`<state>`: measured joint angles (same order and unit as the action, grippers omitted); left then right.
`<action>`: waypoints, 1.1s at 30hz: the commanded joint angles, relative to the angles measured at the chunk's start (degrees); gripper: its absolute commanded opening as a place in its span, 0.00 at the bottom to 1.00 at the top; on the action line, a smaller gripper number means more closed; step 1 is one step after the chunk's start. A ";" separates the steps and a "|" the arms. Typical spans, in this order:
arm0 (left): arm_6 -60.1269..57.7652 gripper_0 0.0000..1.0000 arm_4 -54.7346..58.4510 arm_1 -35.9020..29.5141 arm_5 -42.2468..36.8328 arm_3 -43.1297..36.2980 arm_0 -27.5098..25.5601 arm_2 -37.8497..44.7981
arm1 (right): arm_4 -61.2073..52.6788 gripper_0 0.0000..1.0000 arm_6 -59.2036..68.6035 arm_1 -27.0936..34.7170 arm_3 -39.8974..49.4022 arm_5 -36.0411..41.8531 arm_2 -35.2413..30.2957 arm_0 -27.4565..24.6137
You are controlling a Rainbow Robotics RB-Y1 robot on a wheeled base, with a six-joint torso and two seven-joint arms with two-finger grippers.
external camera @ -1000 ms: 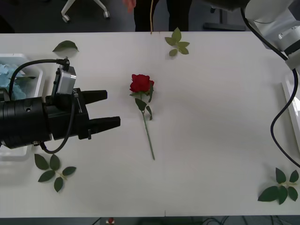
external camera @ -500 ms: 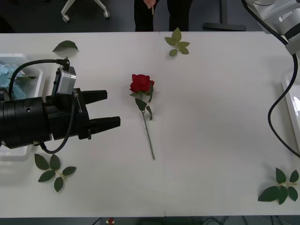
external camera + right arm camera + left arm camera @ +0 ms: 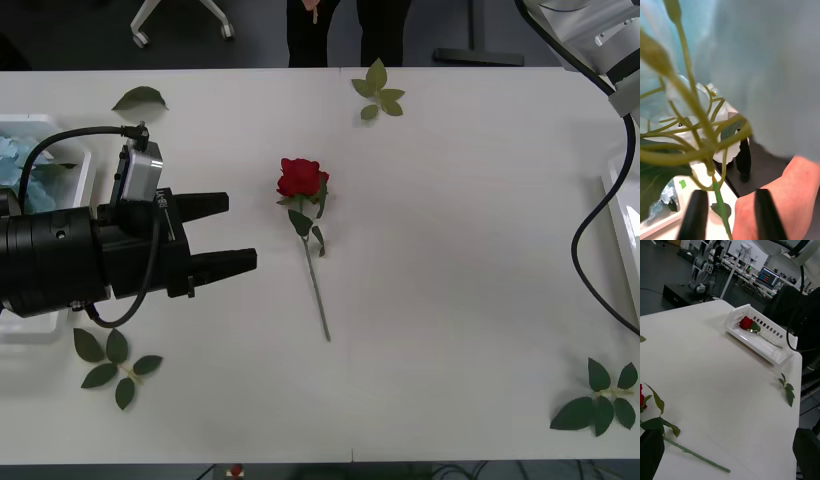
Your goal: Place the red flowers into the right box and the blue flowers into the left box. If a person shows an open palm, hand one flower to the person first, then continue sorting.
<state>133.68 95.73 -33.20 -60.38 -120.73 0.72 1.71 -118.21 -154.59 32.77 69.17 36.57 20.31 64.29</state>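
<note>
While the broad white tabletop lies mostly bare in the front view, one artificial red rose on a thin green stem rests near its centre, bloom toward twelve o'clock and stem trailing toward six. At about nine o'clock from it the black left gripper hovers with its fingers parted and nothing between them. Behind that arm, the shallow white ridged left box holds pale blue flowers.

Seen from the right wrist, the right gripper has its two dark fingers around the thin green stem of a pale sky-blue fluffy flower; probably clamped, though the blur leaves contact unsure. A person's bare hand sits just beside it.

From the left wrist, the white slotted right box at the far table edge already contains one red rose.

Such flowers should be light, with soft, crushable heads and a slim, somewhat springy stem; mid-stem, clear of leaves, looks the best hold.
</note>
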 commanded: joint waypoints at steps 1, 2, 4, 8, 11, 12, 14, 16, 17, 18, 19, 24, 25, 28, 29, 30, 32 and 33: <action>-1.05 1.00 -0.20 0.68 -0.09 -1.52 -0.28 0.57 | -0.97 0.72 -0.41 -1.13 0.79 0.43 -0.36 2.50; -1.05 1.00 -0.20 0.68 -0.09 -1.52 -0.28 0.57 | -1.05 0.76 -0.41 -1.13 0.79 0.69 -0.45 2.50; -1.05 1.00 -0.20 0.68 -0.09 -1.52 -0.28 0.57 | -1.41 0.86 -0.41 -1.13 0.79 0.96 -0.45 2.50; -1.05 1.00 -0.20 0.68 -0.18 -1.52 -0.28 0.57 | -2.72 1.00 -0.41 -1.13 0.79 2.45 -0.45 2.50; -1.05 1.00 -0.20 0.68 -0.18 -1.61 -0.36 0.57 | -3.52 1.00 -0.41 -1.04 0.79 4.12 -0.98 2.50; -1.05 1.00 -0.11 0.68 -0.09 -1.52 -0.36 0.57 | -3.52 1.00 -0.41 -0.86 0.87 5.00 -1.42 2.50; -1.14 1.00 -0.20 0.68 -0.18 -1.61 -0.28 0.57 | -3.52 1.00 -0.41 -0.42 0.79 6.85 -2.12 2.50; -1.14 1.00 -0.20 0.68 -0.18 -1.52 -0.36 0.57 | -3.69 1.00 -0.41 0.54 0.44 9.22 -2.47 2.42; -1.14 1.00 -0.11 0.68 -0.18 -1.52 -0.36 0.57 | -3.96 1.00 -0.41 0.98 0.00 10.36 -2.56 2.42; -1.23 1.00 -0.11 0.68 -0.18 -1.52 -0.28 0.57 | -4.48 1.00 -0.41 1.69 -0.62 12.12 -2.56 2.42; -1.23 1.00 -0.11 0.68 -0.09 -1.61 -0.36 0.57 | -4.66 1.00 -0.41 2.21 -1.32 13.61 -2.47 2.42; -2.11 1.00 -0.02 0.68 -0.18 -1.52 -0.28 0.57 | -5.01 1.00 -0.41 5.90 -5.28 22.40 -2.56 2.33; -2.99 1.00 -0.11 0.68 -0.18 -1.52 -0.10 0.57 | -5.01 1.00 -0.41 6.61 -6.07 24.43 -2.56 1.98; -8.17 1.00 -1.95 1.21 -0.88 -1.61 1.13 0.57 | -5.01 1.00 -0.41 8.98 -6.60 28.29 -2.56 0.66; -10.90 1.00 -3.89 1.91 -1.50 -1.61 2.01 0.84 | -5.10 1.00 -0.41 9.95 -6.42 29.26 -2.56 -0.22; -12.48 1.00 -5.29 2.26 -1.94 -1.61 2.54 1.01 | -5.01 1.00 -0.41 10.48 -6.24 29.79 -2.56 -0.75; -17.93 1.00 -10.39 3.84 -3.26 -1.61 4.12 1.45 | -5.27 1.00 -0.41 11.97 -5.19 30.84 -2.56 -2.59; -21.44 1.00 -14.17 4.90 -4.14 -1.61 5.00 1.63 | -5.71 1.00 -0.41 12.67 -4.31 31.11 -2.65 -3.83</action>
<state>115.59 86.24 -31.16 -63.07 -120.74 2.61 1.74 -122.85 -154.59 42.97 61.72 67.17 18.75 62.06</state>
